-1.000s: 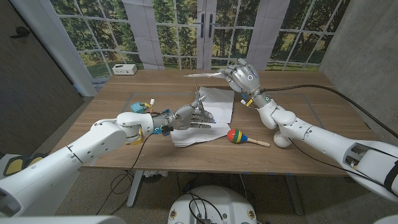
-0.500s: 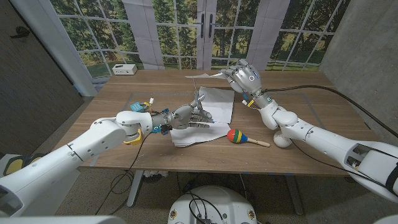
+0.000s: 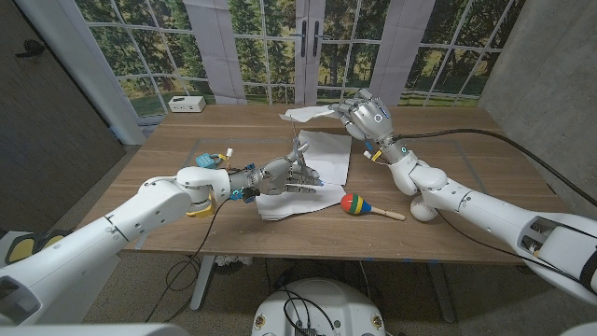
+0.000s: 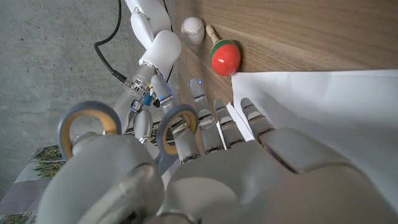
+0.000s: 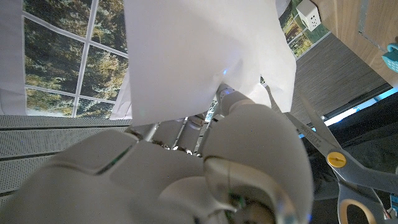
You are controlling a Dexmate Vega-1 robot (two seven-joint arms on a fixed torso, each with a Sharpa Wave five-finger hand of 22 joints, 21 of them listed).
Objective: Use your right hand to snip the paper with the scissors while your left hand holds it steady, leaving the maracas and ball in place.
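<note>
1. Head view: the right hand's fingers (image 3: 353,110) are closed on a small sheet of paper (image 3: 308,114). They hold it up off the bench, well beyond the maraca (image 3: 353,203).
2. Right wrist view: that sheet drapes over the right hand (image 5: 205,155), and the scissors (image 5: 333,163) show just past it.
3. The left hand's fingers (image 4: 214,121) reach out over the white sheets (image 3: 328,154) lying on the bench. Those sheets' near corner is just beside the maraca's round head.
4. The left hand (image 3: 287,174) holds the scissors. Their yellow-lined handle loops sit on its thumb side in the left wrist view, and the blades stick up from it in the head view.
5. The maraca lies on the bench (image 3: 168,224) with its wooden handle pointing away from the left hand.
6. The ball (image 4: 193,29) rests near the end of that handle.
7. A white box (image 3: 187,104) stands at the bench's far corner, well apart from the maraca.
</note>
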